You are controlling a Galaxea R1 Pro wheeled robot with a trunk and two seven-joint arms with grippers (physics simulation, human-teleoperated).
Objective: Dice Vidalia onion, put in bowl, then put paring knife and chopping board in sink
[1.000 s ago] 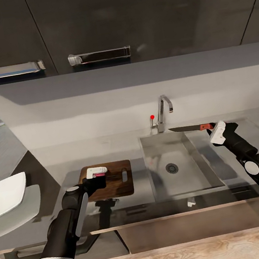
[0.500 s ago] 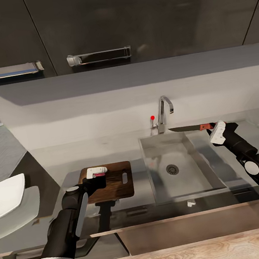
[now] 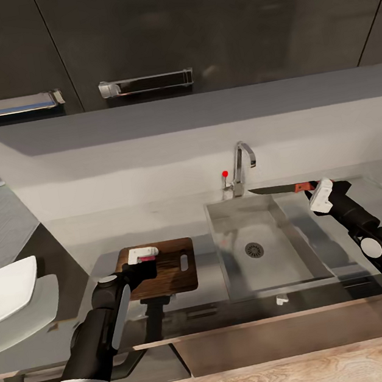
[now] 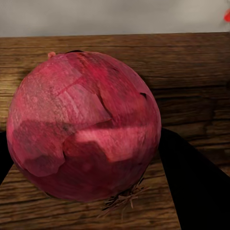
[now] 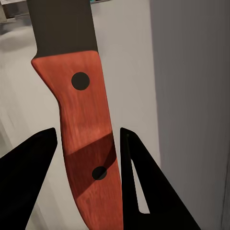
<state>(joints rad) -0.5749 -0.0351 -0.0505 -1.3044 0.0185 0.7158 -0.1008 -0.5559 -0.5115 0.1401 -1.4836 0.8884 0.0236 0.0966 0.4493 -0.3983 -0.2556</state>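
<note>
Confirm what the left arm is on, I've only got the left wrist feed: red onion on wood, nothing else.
Observer: Head view: the left gripper sits over the chopping board, left of the sink.
Operator: Knife?
Observer: The right gripper holds the paring knife level above the sink's back edge, blade pointing at the tap.
Operator: Grip solid?
Observer: Right wrist view shows the jaws on either side of the red handle.

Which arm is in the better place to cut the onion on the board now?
Probably the right: its gripper holds the paring knife above the sink. The left gripper grips the onion on the chopping board.
</note>
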